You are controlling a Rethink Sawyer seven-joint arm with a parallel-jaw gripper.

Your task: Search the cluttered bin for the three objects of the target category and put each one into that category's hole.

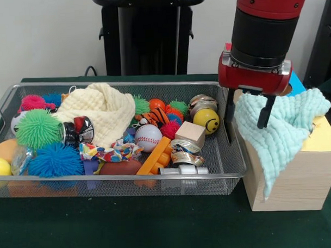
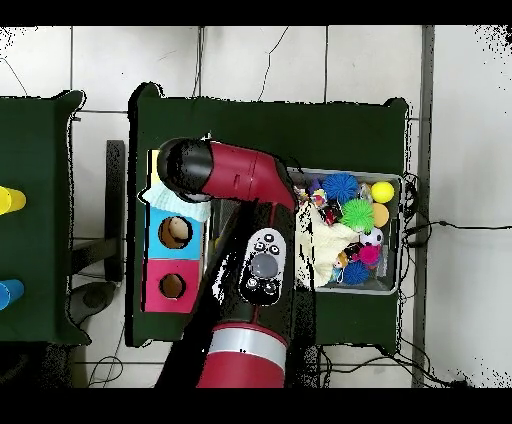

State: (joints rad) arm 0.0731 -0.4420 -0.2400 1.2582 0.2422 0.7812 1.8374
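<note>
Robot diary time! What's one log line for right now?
gripper: open, over box | mint cloth: draped on wooden box | yellow cloth: in bin

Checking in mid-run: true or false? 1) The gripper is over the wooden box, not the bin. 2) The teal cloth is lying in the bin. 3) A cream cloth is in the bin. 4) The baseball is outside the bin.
1) True: the gripper hangs over the wooden box, right of the wire bin.
2) False: the teal cloth is draped over the box's top and front, with the open fingers at it.
3) True: the cream cloth lies on the toys.
4) False: the baseball sits inside the bin.
</note>
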